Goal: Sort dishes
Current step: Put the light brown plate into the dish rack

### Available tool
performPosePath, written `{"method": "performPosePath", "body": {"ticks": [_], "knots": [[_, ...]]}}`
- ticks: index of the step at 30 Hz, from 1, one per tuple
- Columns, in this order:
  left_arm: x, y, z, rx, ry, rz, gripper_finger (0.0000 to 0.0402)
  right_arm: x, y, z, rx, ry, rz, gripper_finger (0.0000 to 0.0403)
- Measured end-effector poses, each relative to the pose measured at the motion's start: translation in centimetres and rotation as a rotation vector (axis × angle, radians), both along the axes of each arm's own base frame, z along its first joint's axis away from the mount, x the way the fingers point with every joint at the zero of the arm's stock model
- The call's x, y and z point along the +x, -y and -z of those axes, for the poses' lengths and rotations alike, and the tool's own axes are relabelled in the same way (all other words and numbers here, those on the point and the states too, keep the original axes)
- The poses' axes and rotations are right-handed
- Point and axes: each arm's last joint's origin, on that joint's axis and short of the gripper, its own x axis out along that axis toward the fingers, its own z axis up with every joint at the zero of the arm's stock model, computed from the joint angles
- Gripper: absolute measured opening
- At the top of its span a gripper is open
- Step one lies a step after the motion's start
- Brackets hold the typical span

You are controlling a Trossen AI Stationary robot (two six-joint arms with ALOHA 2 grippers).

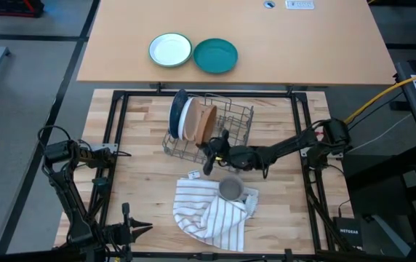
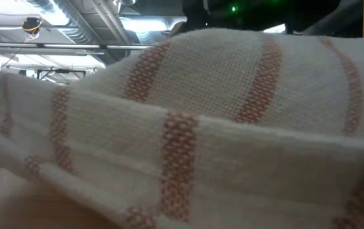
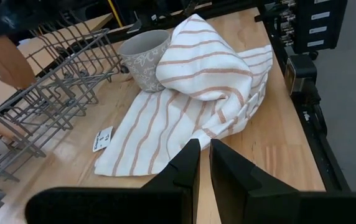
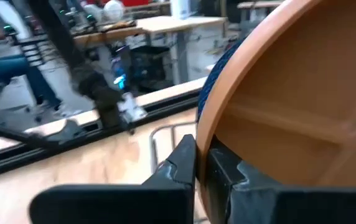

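From above, four dinner plates stand on edge in the grey wire dish rack (image 1: pixel 212 131) at mid-table: a blue patterned plate (image 1: pixel 177 113), a plain white plate (image 1: pixel 188 118) and two tan-brown wood-look plates (image 1: pixel 205 124). The right gripper (image 1: pixel 209 155) reaches in from the right to the rack's near side; the left gripper (image 1: pixel 118 153) waits, clenched on nothing, near the table's left edge. A grey mug (image 1: pixel 230 189) sits on a white cloth with brown stripes (image 1: pixel 209 211) just in front of the working arm.

At table height, the striped cloth fills the view.

The left wrist camera shows mug, cloth and rack with bare wood between.

The right wrist camera shows the jaws pressed together at one tan plate's rim, apparently pinching it, though the contact is partly hidden. A good lift would go straight up, clear of the wires and the neighbouring tan plate. Open room lies left of the rack; mug and cloth crowd the arm's near side.
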Motion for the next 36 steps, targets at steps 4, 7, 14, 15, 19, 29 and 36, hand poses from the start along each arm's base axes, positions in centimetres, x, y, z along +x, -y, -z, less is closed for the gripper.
{"method": "performPosePath", "body": {"ticks": [4,7,14,15,19,29,36], "knots": [[0.0,0.0,0.0,0.004,-0.001,0.002,0.0029,0.0,0.9,0.4,0.025,-0.006,-0.028,0.0014],[0.0,0.0,0.0,0.006,-0.002,0.001,0.0029,0.1,1.9,0.5,0.032,-0.010,-0.006,0.0014],[0.0,0.0,0.0,0.001,-0.001,-0.001,0.0029,0.1,3.9,1.6,0.125,-0.083,0.018,0.0014],[0.0,0.0,0.0,0.001,-0.001,-0.001,0.0029,0.0,4.0,1.8,0.138,-0.099,0.022,0.0014],[0.0,0.0,0.0,0.001,-0.001,-0.001,0.0029,-0.1,4.1,2.2,0.153,-0.143,0.024,0.0014],[0.0,0.0,0.0,0.001,-0.001,-0.001,0.0029,0.0,4.0,2.0,0.128,-0.136,-0.002,0.0014],[0.0,0.0,0.0,0.001,-0.001,-0.001,0.0029,0.1,4.3,2.0,0.116,-0.151,-0.057,0.0014]]}}
